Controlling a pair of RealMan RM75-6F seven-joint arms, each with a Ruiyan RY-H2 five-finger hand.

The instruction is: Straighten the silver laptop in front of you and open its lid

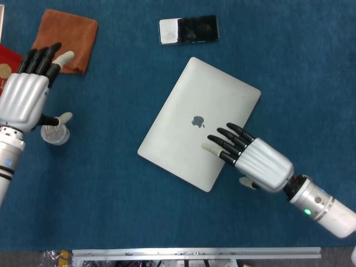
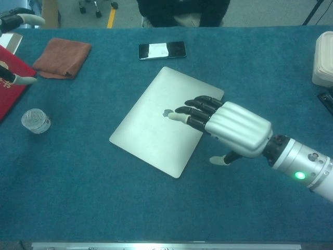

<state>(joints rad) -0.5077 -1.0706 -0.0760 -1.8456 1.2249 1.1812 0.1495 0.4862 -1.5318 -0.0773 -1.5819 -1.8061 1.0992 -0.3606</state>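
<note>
Silver laptop [image 1: 198,122]: lid closed, laid askew near the centre of the blue table [image 1: 300,67], corners turned diagonally to the table edge. Right hand [image 1: 253,158]: fingers extended and spread, hovering over the lid's near right portion beside the logo, thumb off the edge toward the table; nothing is grasped. Left hand [image 1: 25,92]: placed well apart at the far left, fingers straight and released, nothing held, above a small clear jar [image 1: 55,133]. Orange cloth [image 1: 64,39] and red booklet [image 2: 9,78]: set at the far left. Phone [image 1: 188,29]: laid beyond the laptop.
</note>
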